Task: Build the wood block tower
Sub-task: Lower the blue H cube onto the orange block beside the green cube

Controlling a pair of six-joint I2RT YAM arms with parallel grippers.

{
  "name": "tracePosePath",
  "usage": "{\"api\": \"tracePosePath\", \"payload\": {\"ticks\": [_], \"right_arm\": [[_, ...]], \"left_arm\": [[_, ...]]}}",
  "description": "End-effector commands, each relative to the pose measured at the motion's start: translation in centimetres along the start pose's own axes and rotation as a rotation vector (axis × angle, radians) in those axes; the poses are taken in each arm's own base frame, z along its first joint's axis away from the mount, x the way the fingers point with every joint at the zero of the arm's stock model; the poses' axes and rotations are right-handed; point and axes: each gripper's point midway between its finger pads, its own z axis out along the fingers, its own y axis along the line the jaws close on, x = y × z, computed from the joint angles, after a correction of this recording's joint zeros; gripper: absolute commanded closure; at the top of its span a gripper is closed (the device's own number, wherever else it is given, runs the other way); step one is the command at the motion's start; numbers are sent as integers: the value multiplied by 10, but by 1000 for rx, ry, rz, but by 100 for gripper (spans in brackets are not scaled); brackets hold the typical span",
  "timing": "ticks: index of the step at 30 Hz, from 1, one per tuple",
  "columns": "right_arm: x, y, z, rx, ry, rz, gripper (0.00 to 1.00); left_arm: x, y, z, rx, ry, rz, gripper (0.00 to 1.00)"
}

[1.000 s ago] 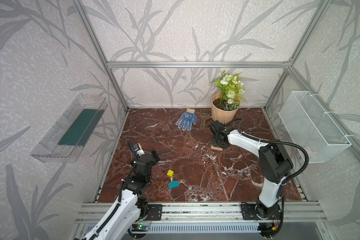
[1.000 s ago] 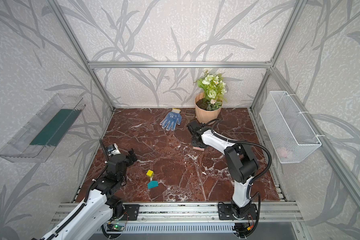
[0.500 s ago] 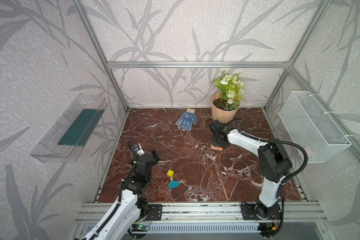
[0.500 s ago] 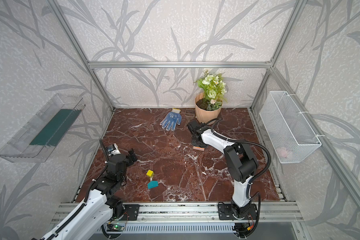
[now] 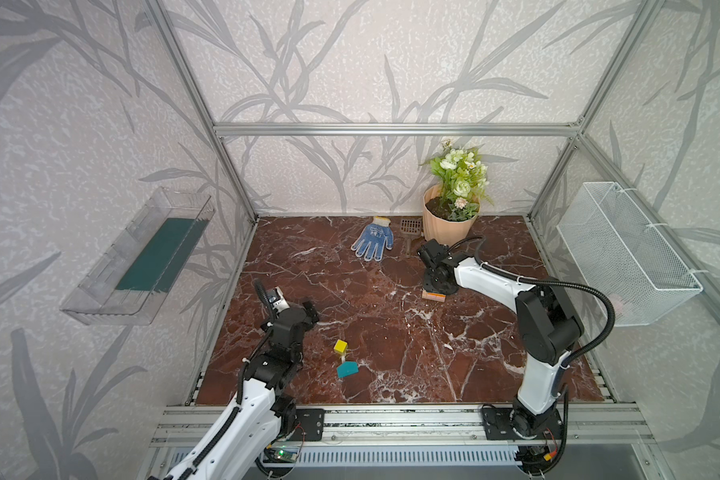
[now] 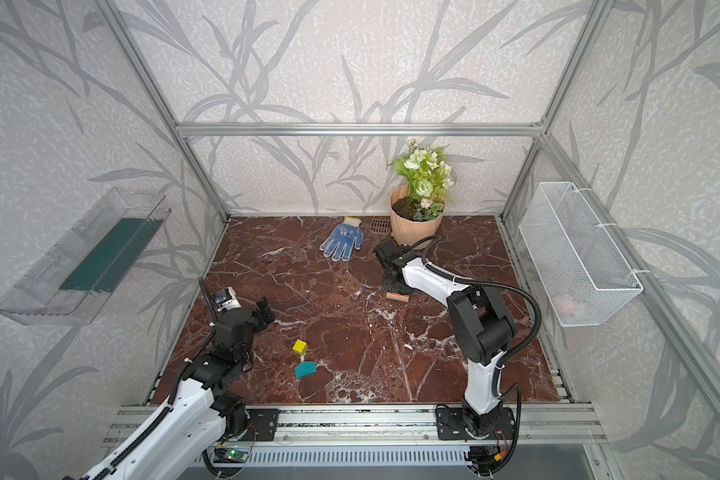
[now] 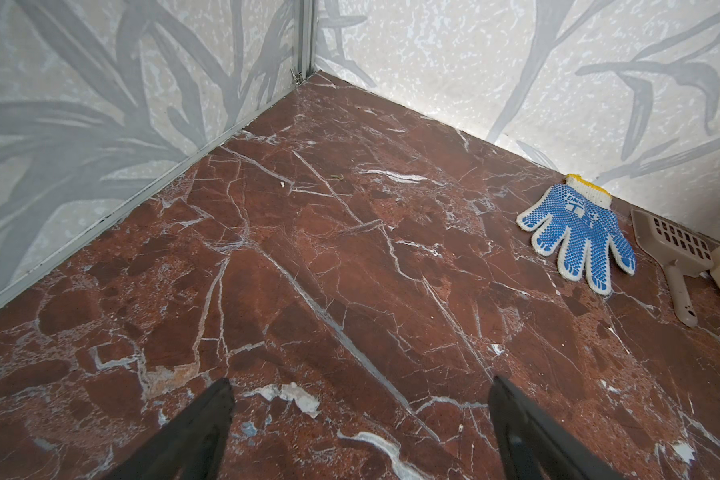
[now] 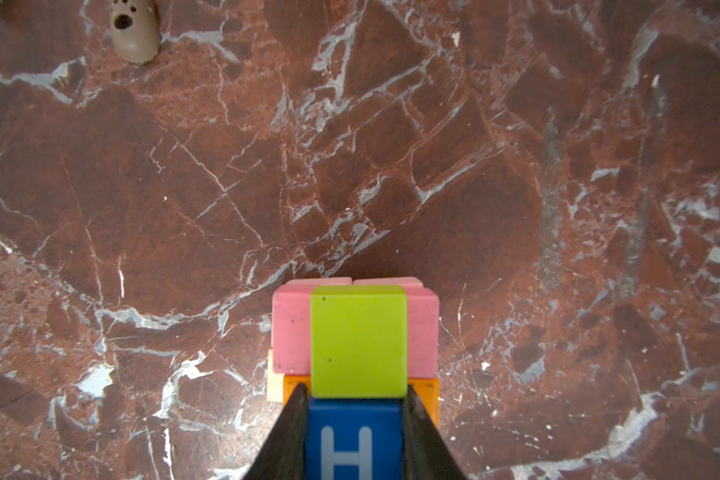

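Note:
The wood block tower [image 5: 433,296] stands a little right of the middle of the marble floor, mostly hidden under my right gripper [image 5: 435,286] in both top views. In the right wrist view my right gripper [image 8: 355,390] is shut on the blue "H" cube [image 8: 354,440], which sits right beside a lime cube [image 8: 358,340] over pink blocks [image 8: 292,332], orange blocks [image 8: 427,395] and a tan block [image 8: 274,386]. A yellow cube [image 5: 341,346] and a teal slant-topped piece [image 5: 347,369] lie loose at the front. My left gripper [image 7: 360,382] hangs open over bare floor to their left.
A blue dotted glove [image 5: 373,243] and a tan scoop [image 5: 410,230] lie at the back, next to a peach flowerpot [image 5: 447,226]. A white wire basket [image 5: 624,253] hangs on the right wall, a clear tray [image 5: 142,257] on the left wall.

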Motion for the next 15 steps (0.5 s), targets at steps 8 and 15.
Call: {"api": "tracePosePath", "payload": {"ticks": [8, 15], "right_arm": [[-3, -2, -3, 14, 2, -1, 66], [-4, -4, -3, 17, -3, -3, 55]], "left_arm": [[-1, 2, 0, -4, -14, -5, 5], [-1, 2, 0, -3, -15, -5, 5]]}}
